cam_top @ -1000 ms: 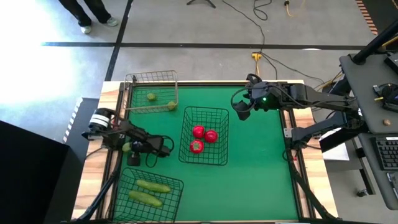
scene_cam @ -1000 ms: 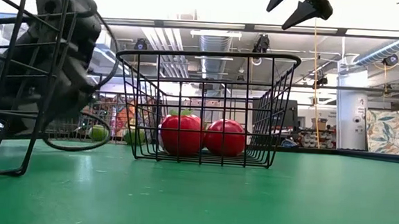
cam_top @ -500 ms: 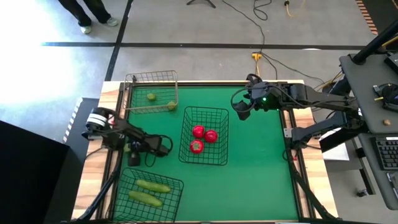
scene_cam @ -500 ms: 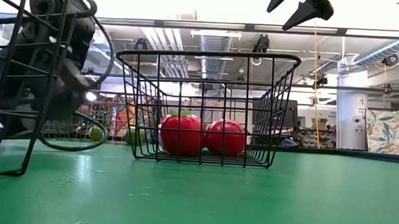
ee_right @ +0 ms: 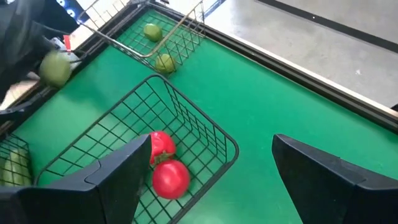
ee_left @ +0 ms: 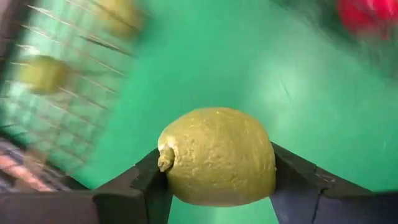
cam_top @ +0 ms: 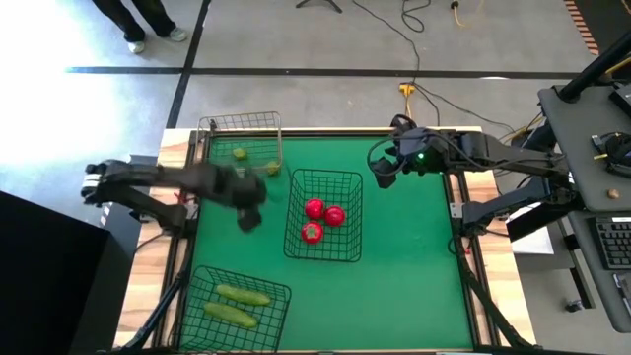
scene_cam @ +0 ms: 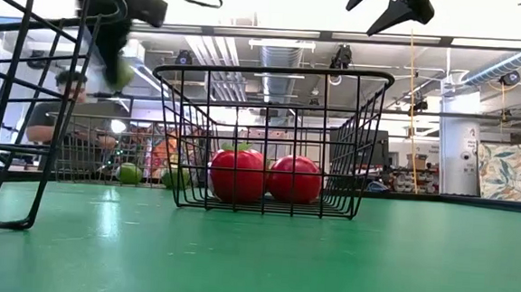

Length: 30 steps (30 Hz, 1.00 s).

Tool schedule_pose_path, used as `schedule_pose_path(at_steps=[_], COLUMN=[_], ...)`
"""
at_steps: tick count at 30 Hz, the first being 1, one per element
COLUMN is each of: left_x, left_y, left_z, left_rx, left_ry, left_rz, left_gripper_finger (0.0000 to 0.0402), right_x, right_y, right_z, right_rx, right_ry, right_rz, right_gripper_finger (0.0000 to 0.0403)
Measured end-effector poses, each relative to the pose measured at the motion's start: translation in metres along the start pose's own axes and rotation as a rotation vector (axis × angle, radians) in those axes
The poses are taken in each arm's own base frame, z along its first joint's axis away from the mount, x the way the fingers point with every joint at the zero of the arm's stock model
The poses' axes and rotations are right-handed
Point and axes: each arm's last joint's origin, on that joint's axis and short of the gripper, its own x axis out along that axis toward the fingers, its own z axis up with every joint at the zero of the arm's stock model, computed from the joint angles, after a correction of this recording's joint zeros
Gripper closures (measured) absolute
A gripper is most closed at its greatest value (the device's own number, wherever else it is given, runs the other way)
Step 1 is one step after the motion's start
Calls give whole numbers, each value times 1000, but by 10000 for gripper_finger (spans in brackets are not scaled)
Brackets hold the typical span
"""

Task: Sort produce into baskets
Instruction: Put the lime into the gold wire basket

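My left gripper point(cam_top: 246, 207) is shut on a yellow-green lime point(ee_left: 214, 163), high above the green table between the pale wire basket point(cam_top: 240, 148) and the middle black basket point(cam_top: 323, 215). The lime also shows in the right wrist view point(ee_right: 56, 67) and in the low view point(scene_cam: 120, 69). Two limes point(cam_top: 240, 153) lie in the pale basket. Three red tomatoes point(cam_top: 320, 219) lie in the middle black basket. Two cucumbers point(cam_top: 237, 303) lie in the near-left black basket point(cam_top: 239, 296). My right gripper point(cam_top: 383, 168) hangs open and empty over the table's far right. My left gripper pinches the lime between its two fingers, one finger point(ee_left: 146, 183) on each of two opposite sides. The lime's stem nub point(ee_left: 165, 158) sits beside one finger. The fingers point downward at a slant. The lime is lifted clear of the table.
Bare green table point(cam_top: 414, 276) lies to the right of the middle basket and along the near right. The table has a wooden rim point(cam_top: 177, 148). A person's legs point(cam_top: 143, 25) show on the floor beyond the far edge.
My left gripper has risen from low at the table's left edge and swung toward the far edge and the right, toward the pale basket. It has closed on the lime, which has been carried high above the table. My right arm has kept still.
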Motion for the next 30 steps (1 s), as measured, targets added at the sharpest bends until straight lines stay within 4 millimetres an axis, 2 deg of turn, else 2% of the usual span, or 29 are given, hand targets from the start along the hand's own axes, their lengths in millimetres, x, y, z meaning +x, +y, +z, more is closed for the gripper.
schedule_pose_path(at_steps=[2,5,9,12,15,21,25,30], left_x=[-9,-7,24,55,77,107,104,97], left_y=[28,74,133,162,175,179,186,195], left_z=[12,21,23,29,35,51,68,75], left_rx=[-114,-282,-526,-632,-680,-699,-623,-581], left_ry=[-59,-77,-42,-33,35,165,205,304], left_rz=[38,152,227,127,96,2,-11,12], left_gripper_finger=[211,211,211,212,213,213,213,209], right_x=[-1,-1,-2,-2,0,5,10,13], right_y=[1,1,3,4,4,7,10,13], right_z=[1,2,0,0,0,1,0,-3], right_rx=[1,-1,-2,-4,-4,-4,-6,-14], right_ry=[-8,-12,-8,-7,-6,-7,12,80], right_rz=[6,9,18,20,16,17,35,93], right_gripper_finger=[78,78,78,78,78,78,78,78])
